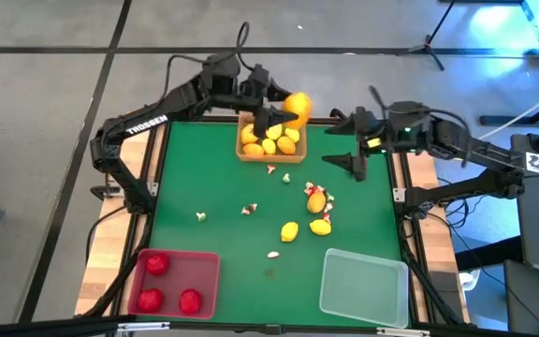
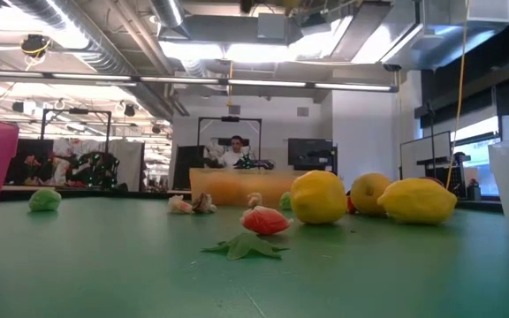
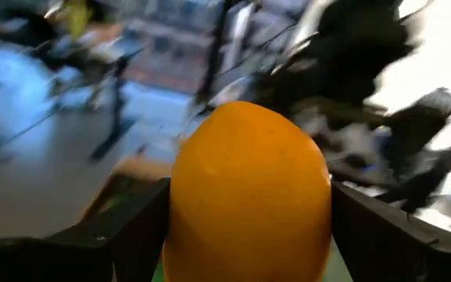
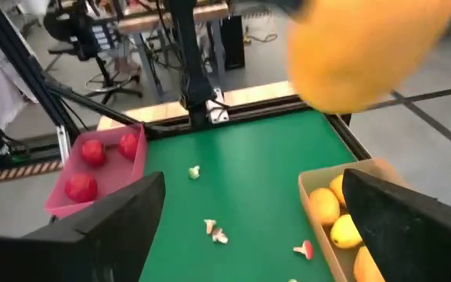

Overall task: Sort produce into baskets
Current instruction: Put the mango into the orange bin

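Observation:
My left gripper (image 1: 284,114) is shut on an orange oval fruit (image 1: 298,103), held in the air over the far edge of the orange-tan basket (image 1: 243,150), which holds several yellow fruits. My right gripper (image 1: 350,146) hangs open and empty near the table's far right; its wrist view shows the held fruit (image 4: 366,47) ahead. Loose produce lies mid-table: yellow fruits (image 1: 290,231), (image 1: 320,227), an orange one (image 1: 316,199) and tiny whitish-and-red bits (image 1: 251,208). The red basket (image 1: 209,267) at the near left holds three red fruits. The clear basket (image 1: 363,281) stands at the near right. My left gripper pinches the orange fruit by its two opposite sides (image 3: 180,219) between its two fingers (image 3: 124,235). The fingers come nearly level from the table's left. The fruit is lifted clear, above the far rim of the orange-tan basket.
In the low view the loose yellow fruits (image 2: 319,196), (image 2: 418,200), a red-white bit (image 2: 265,221) and a green leaf (image 2: 246,247) lie on the green mat. A person (image 2: 234,152) sits far behind the table. Bare mat lies between the red and orange-tan baskets.

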You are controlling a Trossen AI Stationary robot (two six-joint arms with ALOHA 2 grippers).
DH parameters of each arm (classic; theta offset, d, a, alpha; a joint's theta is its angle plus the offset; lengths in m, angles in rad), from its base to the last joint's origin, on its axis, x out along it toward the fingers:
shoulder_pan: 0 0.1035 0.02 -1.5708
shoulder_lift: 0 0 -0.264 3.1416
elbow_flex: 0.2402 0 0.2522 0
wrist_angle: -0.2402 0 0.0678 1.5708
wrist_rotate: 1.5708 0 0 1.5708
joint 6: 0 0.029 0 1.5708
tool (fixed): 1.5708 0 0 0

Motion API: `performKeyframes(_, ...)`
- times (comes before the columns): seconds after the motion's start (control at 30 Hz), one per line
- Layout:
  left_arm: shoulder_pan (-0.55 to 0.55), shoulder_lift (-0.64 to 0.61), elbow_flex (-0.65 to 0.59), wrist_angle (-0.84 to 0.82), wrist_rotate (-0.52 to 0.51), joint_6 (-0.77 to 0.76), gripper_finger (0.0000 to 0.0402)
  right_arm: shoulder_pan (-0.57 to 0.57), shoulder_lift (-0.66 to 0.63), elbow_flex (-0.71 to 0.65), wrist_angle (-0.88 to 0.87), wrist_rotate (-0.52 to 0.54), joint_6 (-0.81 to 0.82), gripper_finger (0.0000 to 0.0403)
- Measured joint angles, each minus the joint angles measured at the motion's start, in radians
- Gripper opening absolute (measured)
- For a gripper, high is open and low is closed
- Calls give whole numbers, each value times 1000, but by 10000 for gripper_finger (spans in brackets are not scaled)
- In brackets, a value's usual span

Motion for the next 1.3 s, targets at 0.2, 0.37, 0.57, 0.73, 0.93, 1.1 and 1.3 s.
performKeyframes(0.2,81,71,0,-96,-106,56,312,0,-55,0,-28,31,32,386)
performKeyframes(0.37,107,198,0,-83,-110,86,312,0,-67,0,-34,32,67,386)
performKeyframes(0.57,153,364,0,-112,-123,22,312,1,-66,0,-85,9,91,386)
performKeyframes(0.73,174,439,0,-136,-123,-5,312,1,-65,0,-119,9,103,386)
performKeyframes(0.93,167,453,0,-178,-129,21,312,0,-65,0,-144,9,94,386)
performKeyframes(1.1,158,452,0,-206,-136,-60,312,0,-65,0,-161,28,77,386)
performKeyframes(1.3,161,451,0,-214,-144,-143,312,0,-65,0,-160,48,77,386)
